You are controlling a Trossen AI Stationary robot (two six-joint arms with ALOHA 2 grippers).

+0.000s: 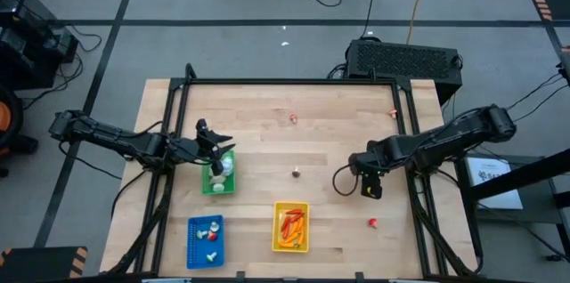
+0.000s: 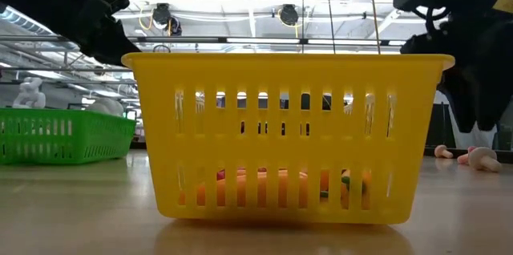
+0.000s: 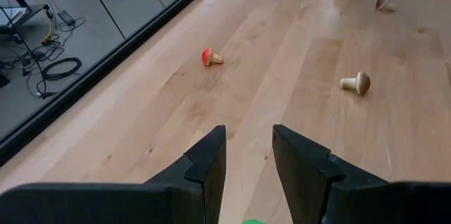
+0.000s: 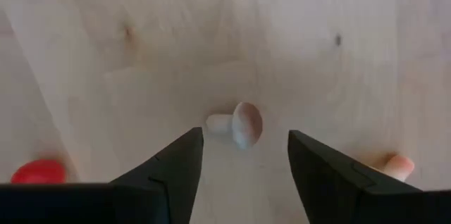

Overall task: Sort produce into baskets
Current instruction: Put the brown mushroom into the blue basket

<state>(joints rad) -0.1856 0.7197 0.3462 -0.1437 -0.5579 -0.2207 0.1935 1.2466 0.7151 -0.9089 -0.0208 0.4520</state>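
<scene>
Sorted: orange and red pieces in yellow slatted plastic basket (image 1: 290,227). Unsorted beside it: loose mushrooms, one (image 4: 237,124) under open right gripper (image 4: 239,155). Left gripper (image 3: 249,155): parted, empty.

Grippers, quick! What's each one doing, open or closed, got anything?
Left gripper: jaws open, empty, above the green basket.
Right gripper: jaws open, empty, over a pale mushroom.
</scene>
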